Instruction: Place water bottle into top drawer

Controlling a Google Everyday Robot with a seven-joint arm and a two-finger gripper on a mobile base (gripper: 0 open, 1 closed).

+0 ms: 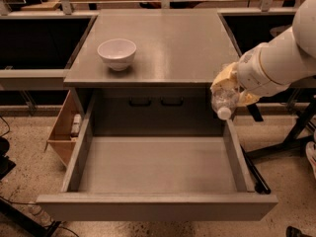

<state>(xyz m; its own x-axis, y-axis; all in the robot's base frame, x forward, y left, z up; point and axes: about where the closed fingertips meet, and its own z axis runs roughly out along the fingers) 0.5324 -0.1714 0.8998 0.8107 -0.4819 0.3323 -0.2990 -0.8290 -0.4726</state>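
To the left of the top drawer (pixel 157 206) a small wooden crate (pixel 60 132) is leaning open, with one pale thing lying inside that I cannot make out. Above and behind the drawer's left half, a white bowl (pixel 117 54) is sitting on the tabletop (pixel 173 38), and it looks empty. The drawer itself is standing pulled out, showing nothing on its grey floor. Over the drawer's back right corner my claw (pixel 225 85) is pinching the water bottle (pixel 223 102) around its body, with the white cap pointing down. I am judging the bottle as light, thin-walled and slick, likely to buckle under a hard squeeze. So a moderate hold on the labelled middle seems best, and a low release should stop it rolling.
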